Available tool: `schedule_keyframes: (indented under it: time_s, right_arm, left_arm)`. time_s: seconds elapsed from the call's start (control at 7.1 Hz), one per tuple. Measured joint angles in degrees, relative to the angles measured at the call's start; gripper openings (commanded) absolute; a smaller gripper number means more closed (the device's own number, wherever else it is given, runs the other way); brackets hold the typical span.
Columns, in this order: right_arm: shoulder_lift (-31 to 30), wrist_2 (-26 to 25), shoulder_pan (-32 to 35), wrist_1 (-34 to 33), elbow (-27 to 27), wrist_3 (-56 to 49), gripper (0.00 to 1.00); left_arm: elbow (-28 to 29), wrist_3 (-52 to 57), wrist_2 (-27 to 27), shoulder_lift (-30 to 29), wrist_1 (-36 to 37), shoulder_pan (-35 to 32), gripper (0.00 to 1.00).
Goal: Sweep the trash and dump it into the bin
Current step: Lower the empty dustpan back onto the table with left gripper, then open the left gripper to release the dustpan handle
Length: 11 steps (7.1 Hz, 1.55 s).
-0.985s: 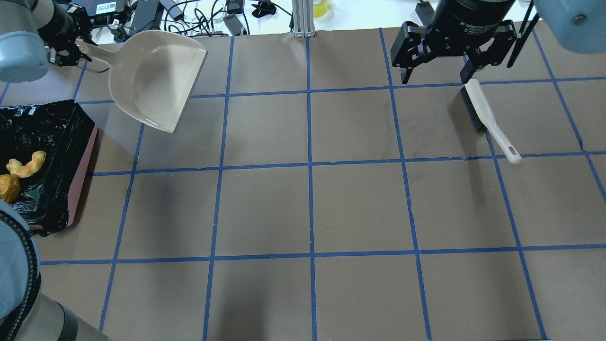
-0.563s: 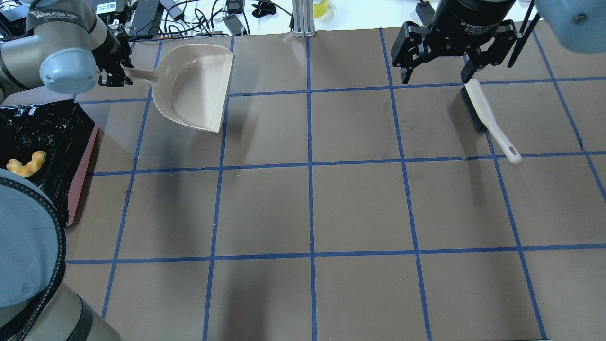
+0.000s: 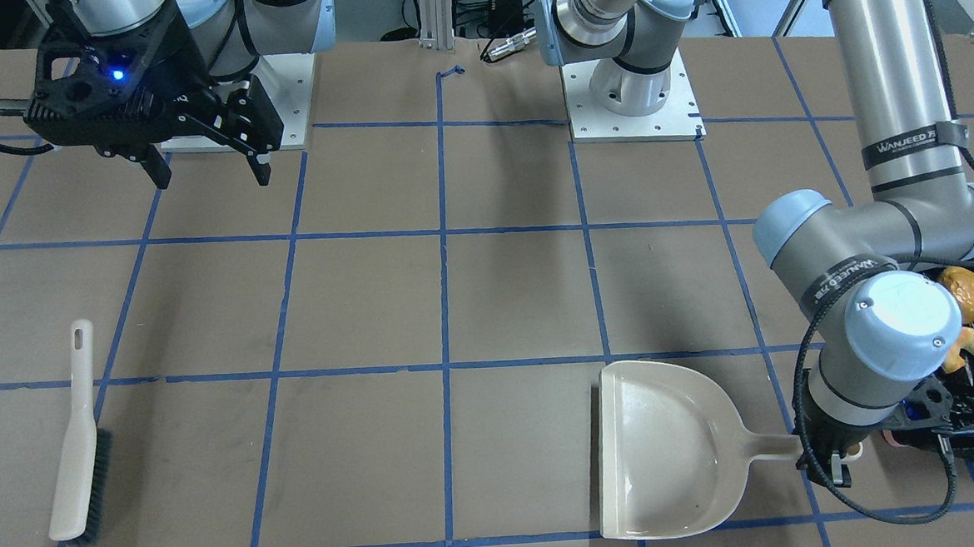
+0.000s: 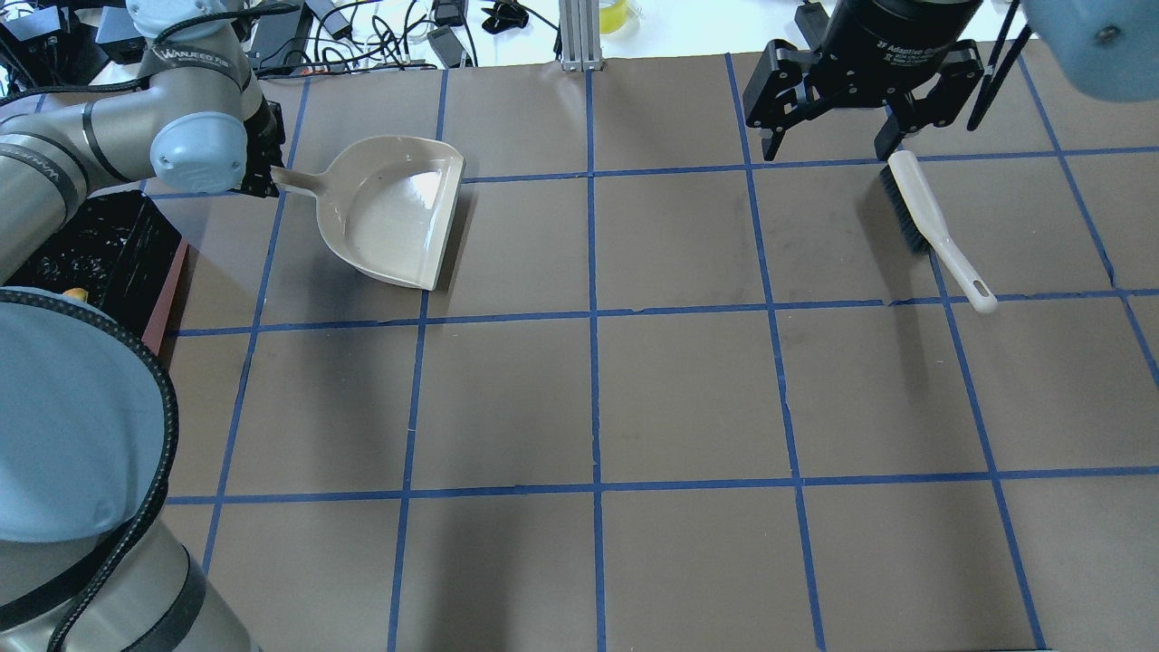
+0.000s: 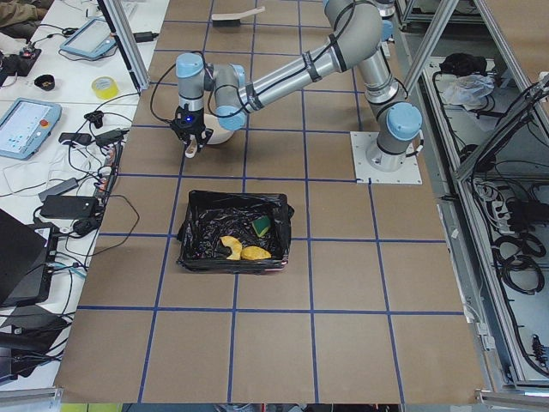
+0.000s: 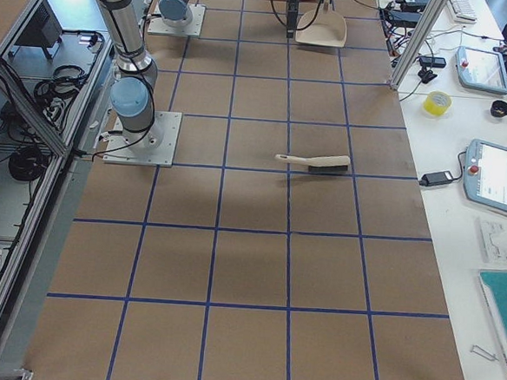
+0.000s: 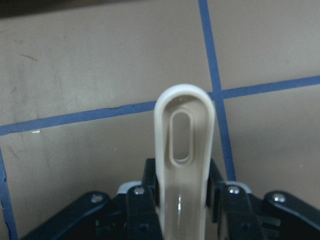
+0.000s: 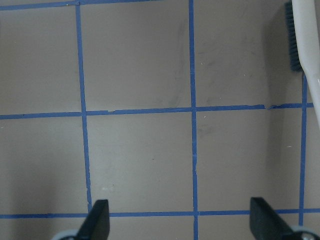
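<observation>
The trash lies in the bin (image 5: 193, 232), a pink box lined with a black bag: the yellow-brown potato (image 5: 255, 254), the tan crescent (image 5: 230, 249) and the green-faced sponge (image 5: 262, 226). The potato (image 3: 965, 292) and crescent (image 3: 970, 348) also show in the front view, partly behind my left arm. My left gripper (image 4: 263, 177) is shut on the handle (image 7: 184, 130) of the empty beige dustpan (image 4: 398, 213), level and low at the table, right of the bin (image 4: 100, 263). My right gripper (image 4: 826, 136) is open and empty above the brush's (image 4: 933, 231) bristle end.
The brush (image 3: 75, 445) lies flat on the brown, blue-taped table (image 4: 688, 398). Cables and devices lie beyond the table's far edge (image 4: 362, 36). My left arm's elbow (image 4: 72, 417) covers most of the bin in the overhead view.
My left arm has carried the dustpan from a raised tilt near the bin to the right and down, now level at the table. The right gripper and brush have barely moved.
</observation>
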Motion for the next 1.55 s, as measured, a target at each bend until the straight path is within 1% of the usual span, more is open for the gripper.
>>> schedule_keyframes:
  time_s: [0.14, 0.56, 1.41, 1.55]
  right_arm:
    - [-0.1, 0.1, 0.0, 0.0, 0.0, 0.0, 1.00]
    - [0.0, 0.1, 0.0, 0.0, 0.0, 0.0, 1.00]
    - [0.1, 0.1, 0.0, 0.0, 0.0, 0.0, 1.00]
    - [0.1, 0.1, 0.0, 0.0, 0.0, 0.0, 1.00]
  left_arm:
    - [0.0, -0.8, 0.0, -0.5, -1.2, -0.5, 0.00]
    - [0.6, -4.3, -2.3, -0.5, -5.1, -0.9, 0.00]
    - [0.9, -5.5, -2.5, -1.7, -4.9, -0.9, 0.00]
    - [0.9, -5.5, -2.5, -1.8, -4.8, -0.9, 0.08]
